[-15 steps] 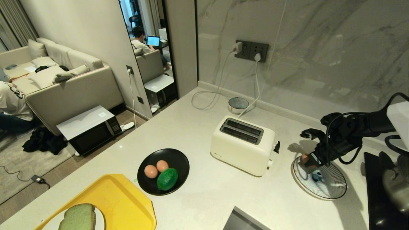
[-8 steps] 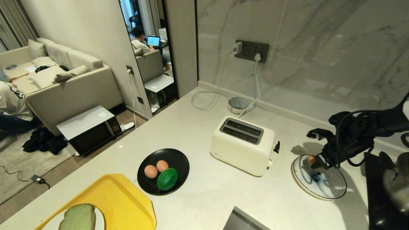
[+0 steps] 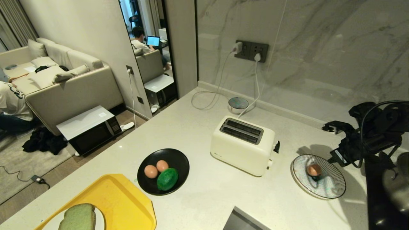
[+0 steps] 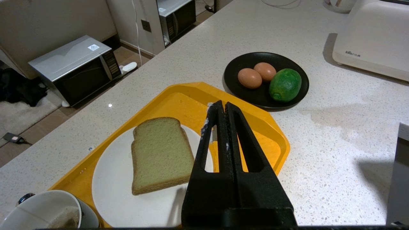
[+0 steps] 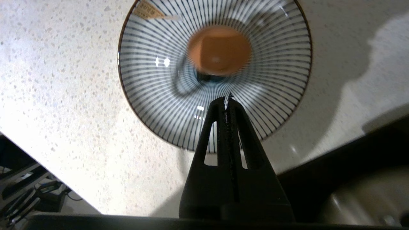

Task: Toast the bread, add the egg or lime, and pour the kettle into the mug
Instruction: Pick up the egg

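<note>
Speckled white surface [image 3: 204, 198], my inventory: striped plate [image 3: 332, 187] at 3 o'clock holds one pinkish-brown egg [image 3: 314, 170]; right claw [image 5: 227, 99] above it, pressed together, empty. Left claw [image 4: 222, 105] pressed together over bread [image 4: 159, 153].

One egg [image 3: 314, 170] lies alone near the centre of the striped plate [image 3: 332, 188]. Two eggs [image 3: 156, 169] and the lime [image 3: 167, 179] share the black plate [image 3: 179, 158]. The bread [image 4: 159, 154] lies flat on the white plate [image 4: 111, 191].

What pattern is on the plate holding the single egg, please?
Thin dark radial stripes on white plate, clearest in the right wrist view.
</note>
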Robot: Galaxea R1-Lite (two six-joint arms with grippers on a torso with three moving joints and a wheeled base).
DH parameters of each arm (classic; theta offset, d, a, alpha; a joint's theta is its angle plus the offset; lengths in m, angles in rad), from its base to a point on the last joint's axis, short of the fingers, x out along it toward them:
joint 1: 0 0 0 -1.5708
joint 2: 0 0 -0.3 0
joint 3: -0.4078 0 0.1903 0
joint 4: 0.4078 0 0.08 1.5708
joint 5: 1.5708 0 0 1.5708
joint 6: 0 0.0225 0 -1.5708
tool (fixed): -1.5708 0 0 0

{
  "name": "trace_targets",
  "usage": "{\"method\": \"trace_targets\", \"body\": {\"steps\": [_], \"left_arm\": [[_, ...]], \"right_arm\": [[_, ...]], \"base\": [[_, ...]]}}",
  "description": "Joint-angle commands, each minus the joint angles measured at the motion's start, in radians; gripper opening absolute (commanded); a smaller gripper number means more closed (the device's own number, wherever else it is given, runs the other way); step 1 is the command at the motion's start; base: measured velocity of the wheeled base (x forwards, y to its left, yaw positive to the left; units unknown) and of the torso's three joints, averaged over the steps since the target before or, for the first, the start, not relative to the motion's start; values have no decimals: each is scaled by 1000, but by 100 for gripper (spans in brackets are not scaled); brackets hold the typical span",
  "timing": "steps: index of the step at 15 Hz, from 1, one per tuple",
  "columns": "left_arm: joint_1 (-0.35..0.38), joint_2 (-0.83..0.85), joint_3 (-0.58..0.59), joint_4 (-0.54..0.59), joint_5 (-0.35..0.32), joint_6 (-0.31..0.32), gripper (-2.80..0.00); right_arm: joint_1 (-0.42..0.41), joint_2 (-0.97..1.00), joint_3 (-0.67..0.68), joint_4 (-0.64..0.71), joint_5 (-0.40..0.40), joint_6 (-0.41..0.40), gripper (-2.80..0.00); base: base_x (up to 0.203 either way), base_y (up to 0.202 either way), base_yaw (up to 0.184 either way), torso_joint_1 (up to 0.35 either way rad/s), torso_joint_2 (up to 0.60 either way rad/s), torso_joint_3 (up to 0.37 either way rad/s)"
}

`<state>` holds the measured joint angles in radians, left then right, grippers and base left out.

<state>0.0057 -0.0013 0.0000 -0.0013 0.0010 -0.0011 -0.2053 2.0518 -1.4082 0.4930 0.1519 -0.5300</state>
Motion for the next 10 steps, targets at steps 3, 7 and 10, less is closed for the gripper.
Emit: {"method": "trace_targets", "body": {"steps": [3, 7, 10], "left_arm": [[0, 0, 0, 0, 1, 0, -280], [0, 0, 0, 0, 1, 1, -280], [0, 0, 0, 0, 1, 1, -280]], "right_arm": [[-5, -55, 31, 10, -8, -7, -280], [0, -11, 34, 41, -28, -12, -280], [1, 1, 54, 41, -29, -15, -280]], "base": [[0, 0, 0, 0, 0, 0], [0, 0, 0, 0, 0, 0], [0, 0, 0, 0, 0, 0]]}}
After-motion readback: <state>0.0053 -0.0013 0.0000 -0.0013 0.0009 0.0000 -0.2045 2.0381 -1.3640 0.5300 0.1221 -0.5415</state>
